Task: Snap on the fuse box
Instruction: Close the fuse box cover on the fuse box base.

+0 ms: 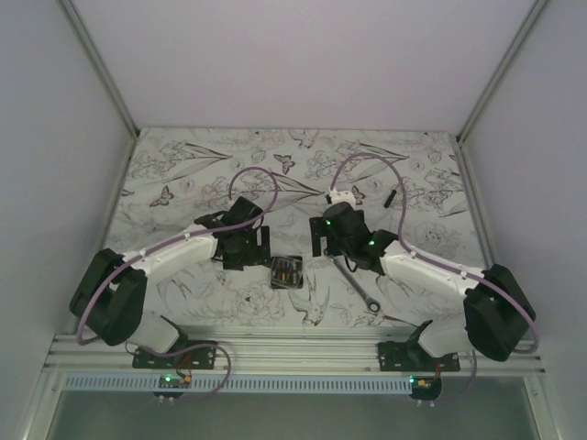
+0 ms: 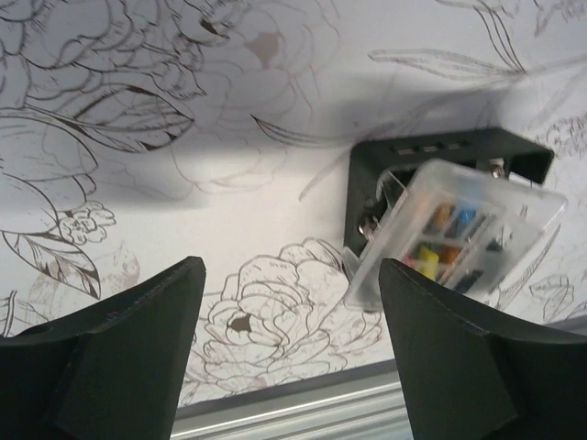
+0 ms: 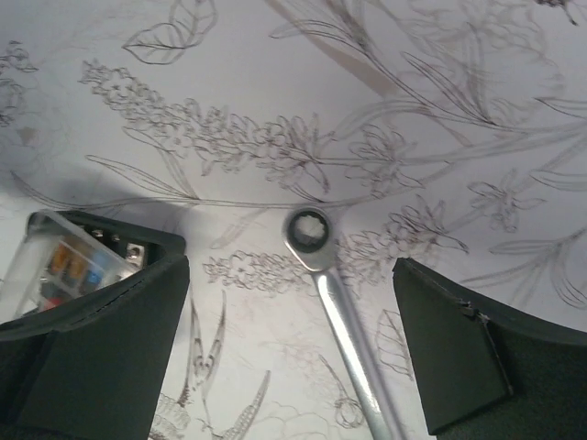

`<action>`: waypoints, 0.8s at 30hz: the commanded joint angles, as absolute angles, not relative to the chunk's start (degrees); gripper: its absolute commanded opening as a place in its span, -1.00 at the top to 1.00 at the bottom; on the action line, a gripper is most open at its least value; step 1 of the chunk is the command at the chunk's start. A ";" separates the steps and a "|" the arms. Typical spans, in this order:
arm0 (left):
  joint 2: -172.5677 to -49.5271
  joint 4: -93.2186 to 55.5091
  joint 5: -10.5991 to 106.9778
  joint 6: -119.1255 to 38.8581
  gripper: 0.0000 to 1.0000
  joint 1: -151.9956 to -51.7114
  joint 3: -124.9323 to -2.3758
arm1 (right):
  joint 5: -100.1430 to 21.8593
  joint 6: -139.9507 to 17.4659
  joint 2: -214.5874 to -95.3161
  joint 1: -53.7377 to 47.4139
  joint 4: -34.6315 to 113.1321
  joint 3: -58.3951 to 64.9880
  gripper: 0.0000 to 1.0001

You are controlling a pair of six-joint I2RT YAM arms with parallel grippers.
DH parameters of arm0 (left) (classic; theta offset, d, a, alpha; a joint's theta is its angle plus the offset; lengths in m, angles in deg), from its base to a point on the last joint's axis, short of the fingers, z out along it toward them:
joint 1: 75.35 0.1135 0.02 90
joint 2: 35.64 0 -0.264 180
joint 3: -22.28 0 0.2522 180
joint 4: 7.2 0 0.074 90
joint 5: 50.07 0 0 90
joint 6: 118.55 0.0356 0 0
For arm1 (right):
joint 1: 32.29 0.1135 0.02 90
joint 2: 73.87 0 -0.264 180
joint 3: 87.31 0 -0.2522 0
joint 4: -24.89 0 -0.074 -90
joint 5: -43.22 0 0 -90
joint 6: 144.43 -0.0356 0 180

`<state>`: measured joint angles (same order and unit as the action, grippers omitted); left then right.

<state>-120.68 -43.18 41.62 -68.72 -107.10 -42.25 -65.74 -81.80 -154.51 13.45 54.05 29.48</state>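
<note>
The fuse box (image 1: 287, 272) is a small black box with orange, blue and yellow fuses, lying on the table between the two arms. In the left wrist view the fuse box (image 2: 449, 220) has a clear lid resting tilted over its black base. It also shows at the left edge of the right wrist view (image 3: 78, 261). My left gripper (image 1: 246, 249) (image 2: 292, 353) is open and empty, just left of the box. My right gripper (image 1: 332, 240) (image 3: 292, 353) is open and empty, right of the box, above the wrench.
A silver ratchet wrench (image 1: 358, 284) (image 3: 339, 312) lies right of the box, running toward the near edge. A small thin black stick (image 1: 390, 195) lies at the back right. The aluminium rail (image 2: 303, 412) marks the table's near edge.
</note>
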 commanded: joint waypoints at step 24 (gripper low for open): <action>-116.22 -40.63 58.49 -68.49 -0.03 -104.15 -40.29 | -37.30 -92.40 -146.66 11.04 32.55 43.91 -0.69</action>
